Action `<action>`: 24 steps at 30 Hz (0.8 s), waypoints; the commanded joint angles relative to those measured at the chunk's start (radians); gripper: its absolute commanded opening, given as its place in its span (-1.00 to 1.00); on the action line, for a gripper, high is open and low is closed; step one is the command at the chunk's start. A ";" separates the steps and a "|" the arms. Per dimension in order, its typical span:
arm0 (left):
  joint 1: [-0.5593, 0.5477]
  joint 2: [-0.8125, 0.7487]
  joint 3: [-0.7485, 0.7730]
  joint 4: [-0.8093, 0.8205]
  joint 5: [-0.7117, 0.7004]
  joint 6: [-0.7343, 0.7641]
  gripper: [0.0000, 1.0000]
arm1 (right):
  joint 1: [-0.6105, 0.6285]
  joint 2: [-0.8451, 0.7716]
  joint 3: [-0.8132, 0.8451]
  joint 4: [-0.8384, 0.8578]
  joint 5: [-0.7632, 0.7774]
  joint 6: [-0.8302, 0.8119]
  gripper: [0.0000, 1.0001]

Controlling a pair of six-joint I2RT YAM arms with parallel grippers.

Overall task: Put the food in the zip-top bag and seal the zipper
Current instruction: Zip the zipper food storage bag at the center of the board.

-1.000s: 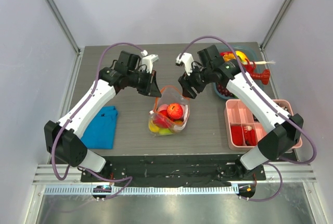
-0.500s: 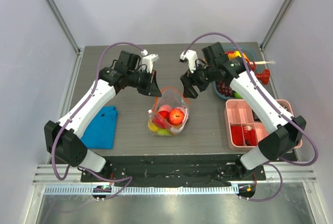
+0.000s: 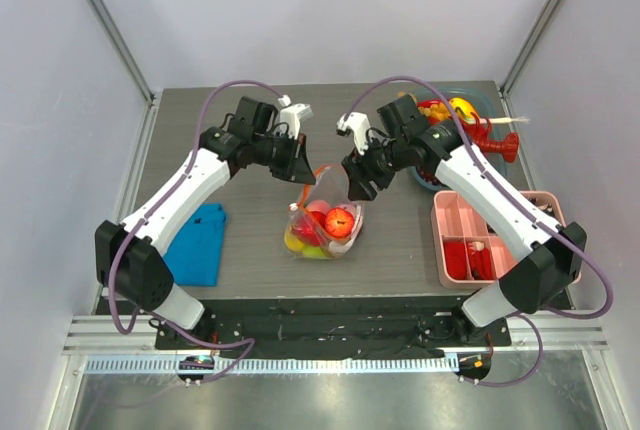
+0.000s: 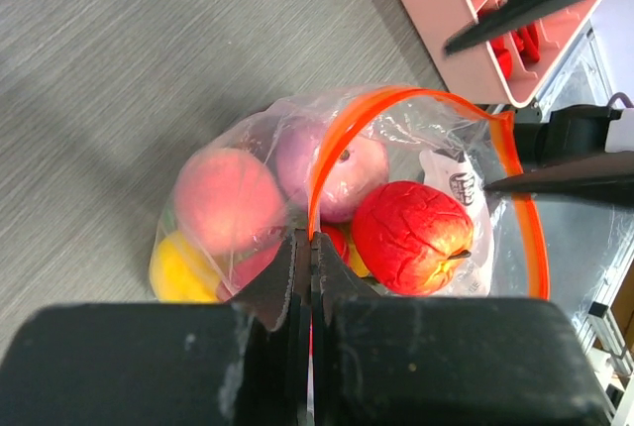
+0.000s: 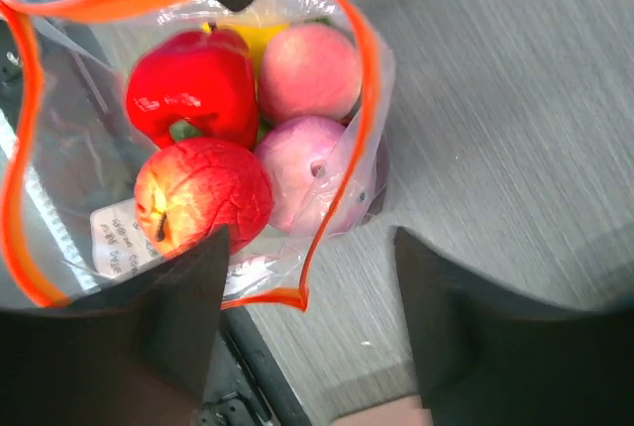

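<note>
The clear zip-top bag (image 3: 322, 222) stands open in the middle of the table, holding several toy fruits: a red apple (image 3: 338, 220), a pink peach (image 4: 228, 198), a purplish one (image 4: 347, 160), a red pepper (image 5: 193, 84) and a yellow one (image 4: 176, 266). My left gripper (image 3: 304, 171) is shut on the orange-red zipper strip (image 4: 327, 159) at the bag's left rim and holds it up. My right gripper (image 3: 357, 182) is open and empty just above the bag's right rim (image 5: 362, 99), its jaws astride the strip's corner.
A blue bowl (image 3: 428, 172) with more toy food (image 3: 458, 110) sits at the back right. A pink compartment tray (image 3: 495, 235) lies at the right. A folded blue cloth (image 3: 195, 242) lies at the left.
My right gripper has shifted slightly at the bag's right rim. The left gripper has shifted slightly right, still holding the strip. The red apple sits lower in the bag.
</note>
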 commanded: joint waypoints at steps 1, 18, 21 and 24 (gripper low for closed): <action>-0.005 -0.003 0.051 0.080 0.034 0.025 -1.00 | 0.009 0.010 0.004 0.005 0.040 -0.042 0.11; 0.363 -0.461 -0.214 0.247 0.236 0.044 1.00 | 0.012 0.036 0.039 -0.057 0.082 -0.047 -0.98; 0.363 -0.664 -0.404 0.288 0.299 0.217 0.99 | 0.012 0.040 0.040 -0.054 0.079 -0.047 -0.98; 0.363 -0.834 -0.598 0.324 0.304 0.268 0.99 | 0.013 0.049 0.047 -0.054 0.076 -0.047 -0.98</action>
